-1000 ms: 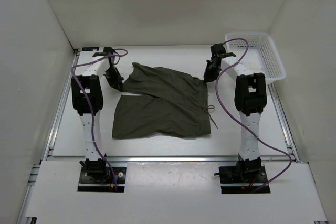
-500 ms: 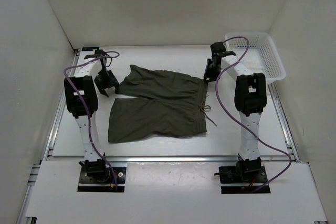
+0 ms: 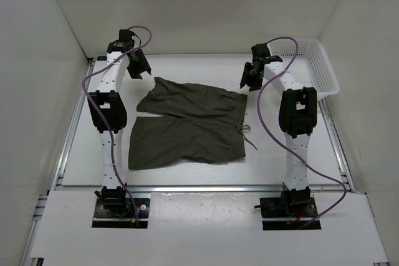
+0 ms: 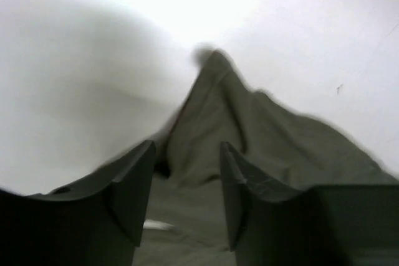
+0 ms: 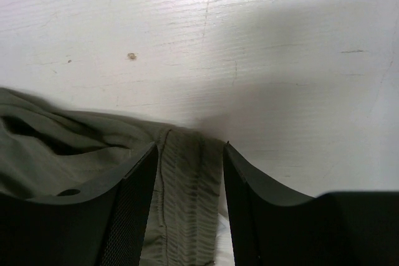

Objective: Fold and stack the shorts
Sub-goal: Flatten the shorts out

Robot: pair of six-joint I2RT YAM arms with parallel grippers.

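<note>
From above, the shorts (image 3: 190, 123) are seen spread flat in the middle of the surface (image 3: 187, 175), waistband to the right and legs to the left, laid out, it seems, so a fold can be started. The left hand (image 3: 136, 65) is held up just beyond the far leg corner, the right hand (image 3: 250, 79) by the far waistband end. On the left wrist, fingers are spread, nothing pinched, the leg corner (image 4: 215, 76) lying beyond them. On the right wrist, fingers are parted too, the gathered waistband (image 5: 184, 172) framed in the gap, ungripped.

The shorts (image 3: 187, 123) are soft matt cloth, the table (image 3: 87, 160) scuffed matt white, the basket (image 3: 325, 73) perforated plastic.
</note>
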